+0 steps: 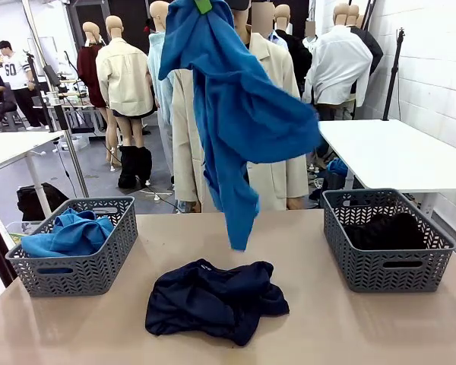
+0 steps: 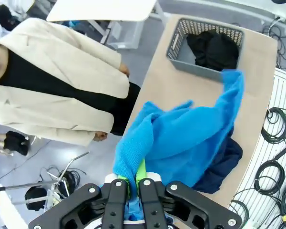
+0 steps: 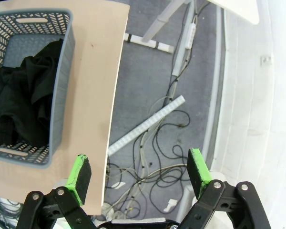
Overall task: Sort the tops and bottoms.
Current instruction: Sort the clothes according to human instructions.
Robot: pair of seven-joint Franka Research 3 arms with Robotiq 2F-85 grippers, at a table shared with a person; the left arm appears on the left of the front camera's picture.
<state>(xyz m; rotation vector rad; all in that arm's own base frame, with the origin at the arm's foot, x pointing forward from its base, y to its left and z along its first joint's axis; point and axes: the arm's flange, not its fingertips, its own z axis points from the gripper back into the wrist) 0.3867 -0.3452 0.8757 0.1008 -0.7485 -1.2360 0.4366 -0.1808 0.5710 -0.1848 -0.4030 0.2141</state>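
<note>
A bright blue garment [image 1: 232, 114] hangs high over the table's middle, its tail ending above a dark navy garment [image 1: 213, 298] heaped on the tabletop. My left gripper [image 2: 134, 183] is shut on the hanging blue garment [image 2: 181, 138], pinching its top edge between the green pads. Another bright blue garment [image 1: 70, 232] lies in the left basket [image 1: 76, 270]. A black garment [image 1: 387, 230] lies in the right basket [image 1: 384, 266]. My right gripper [image 3: 139, 172] stands open with nothing in it, off the table's edge over the floor, beside that basket [image 3: 57, 102] and the black garment [image 3: 24, 100].
A person in a beige coat [image 2: 57, 81] stands at the far side of the table [image 1: 319, 327]. Cables [image 3: 157, 162] cover the floor by the table's right edge. A white table [image 1: 395, 152] stands behind on the right.
</note>
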